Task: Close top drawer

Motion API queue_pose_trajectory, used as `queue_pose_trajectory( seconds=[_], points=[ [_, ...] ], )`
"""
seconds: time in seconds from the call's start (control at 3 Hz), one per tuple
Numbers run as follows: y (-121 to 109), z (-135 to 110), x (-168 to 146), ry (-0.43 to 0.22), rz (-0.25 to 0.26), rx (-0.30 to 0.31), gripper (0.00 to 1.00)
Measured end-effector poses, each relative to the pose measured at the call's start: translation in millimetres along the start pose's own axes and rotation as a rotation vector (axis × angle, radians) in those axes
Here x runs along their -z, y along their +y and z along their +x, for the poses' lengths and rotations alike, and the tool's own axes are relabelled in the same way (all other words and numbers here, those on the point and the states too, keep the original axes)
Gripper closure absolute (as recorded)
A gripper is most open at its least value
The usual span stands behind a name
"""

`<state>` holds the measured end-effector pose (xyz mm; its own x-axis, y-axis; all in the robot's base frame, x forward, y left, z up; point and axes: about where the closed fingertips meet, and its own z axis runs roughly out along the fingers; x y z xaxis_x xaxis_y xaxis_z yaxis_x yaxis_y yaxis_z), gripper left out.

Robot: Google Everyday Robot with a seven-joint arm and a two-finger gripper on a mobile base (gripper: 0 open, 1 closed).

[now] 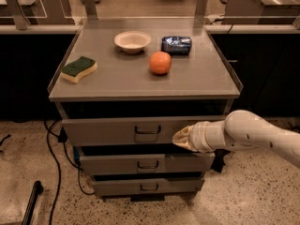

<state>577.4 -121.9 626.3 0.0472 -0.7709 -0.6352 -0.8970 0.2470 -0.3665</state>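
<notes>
The top drawer (108, 130) is the widest grey drawer under the cabinet top. Its flat front stands out a little past the cabinet, with a dark gap above it. A small U-shaped handle (147, 131) sits at its centre. My gripper (180, 138) is at the end of a white arm coming in from the right. Its tip is in front of the drawer front, right of the handle.
Two narrower grey drawers (140, 164) sit below. On the cabinet top (117, 81) lie a green-and-yellow sponge (79, 69), a white bowl (132, 41), an orange (160, 62) and a blue packet (176, 45). Cables (54, 163) hang at the cabinet's left.
</notes>
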Motion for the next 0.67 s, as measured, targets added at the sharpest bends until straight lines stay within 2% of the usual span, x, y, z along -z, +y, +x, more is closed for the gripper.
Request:
queue_pose_trajectory(
  seconds=[0.33,0.67],
  points=[
    [25.1,-12.9,15.0,-0.046,-0.127,-0.066,1.0],
    [40.6,-17.1,16.7,-0.059,-0.188,-0.068,0.83]
  ],
)
